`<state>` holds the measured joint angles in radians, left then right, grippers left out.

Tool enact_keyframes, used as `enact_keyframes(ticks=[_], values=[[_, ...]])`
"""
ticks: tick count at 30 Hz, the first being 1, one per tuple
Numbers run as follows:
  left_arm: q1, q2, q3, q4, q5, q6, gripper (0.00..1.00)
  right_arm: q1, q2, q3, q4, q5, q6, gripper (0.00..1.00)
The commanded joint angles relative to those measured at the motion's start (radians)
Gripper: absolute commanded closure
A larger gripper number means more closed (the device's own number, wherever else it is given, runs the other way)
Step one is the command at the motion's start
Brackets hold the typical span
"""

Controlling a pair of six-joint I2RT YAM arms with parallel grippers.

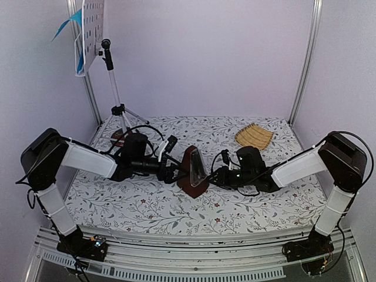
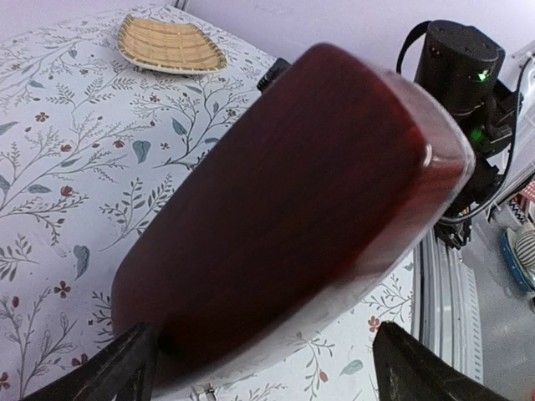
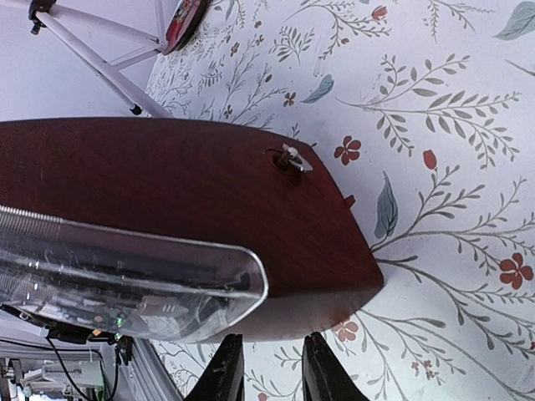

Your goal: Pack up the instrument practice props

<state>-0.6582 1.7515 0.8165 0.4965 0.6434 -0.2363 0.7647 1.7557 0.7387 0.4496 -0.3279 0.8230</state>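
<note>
The dark brown pyramid metronome [image 1: 192, 171] stands mid-table with its clear front cover [image 3: 125, 276] facing right. My left gripper [image 1: 173, 170] is at its left side, open wide. In the left wrist view the metronome [image 2: 284, 209] fills the frame and the left fingertip [image 2: 125, 376] touches its edge, while the right one stands apart. My right gripper [image 1: 214, 176] is at the metronome's right, its fingers [image 3: 226, 372] only narrowly apart with nothing between them, just short of the wooden base [image 3: 251, 200]. The silver tripod music stand [image 1: 111, 76] rises at the back left, with blue sheets [image 1: 73, 23] on its white perforated desk [image 1: 93, 32].
A woven bamboo tray [image 1: 254, 136] lies at the back right of the floral tablecloth. A dark round disc [image 1: 117, 138] sits by the tripod's feet [image 3: 100, 58]. Lilac walls and metal posts close the table on three sides.
</note>
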Motion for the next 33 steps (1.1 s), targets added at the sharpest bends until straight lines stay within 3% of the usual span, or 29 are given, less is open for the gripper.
enact_keyframes(ticks=[1,9,16,25,33], values=[[-0.043,-0.032,-0.029,-0.008,-0.036,-0.006,0.08,-0.013,0.035,0.055,0.016,0.016,-0.016,0.77],[-0.114,-0.093,-0.054,-0.074,-0.126,-0.041,0.09,-0.036,0.066,0.123,0.018,0.02,-0.067,0.77],[-0.176,-0.137,-0.088,-0.012,-0.136,-0.095,0.09,-0.068,0.076,0.155,0.016,0.011,-0.12,0.75],[-0.133,-0.334,-0.125,-0.101,-0.275,-0.003,0.05,-0.137,-0.148,-0.024,-0.005,0.065,-0.204,0.46],[-0.083,-0.209,0.083,-0.137,-0.202,0.143,0.03,-0.128,-0.307,-0.166,0.123,-0.049,-0.277,0.26]])
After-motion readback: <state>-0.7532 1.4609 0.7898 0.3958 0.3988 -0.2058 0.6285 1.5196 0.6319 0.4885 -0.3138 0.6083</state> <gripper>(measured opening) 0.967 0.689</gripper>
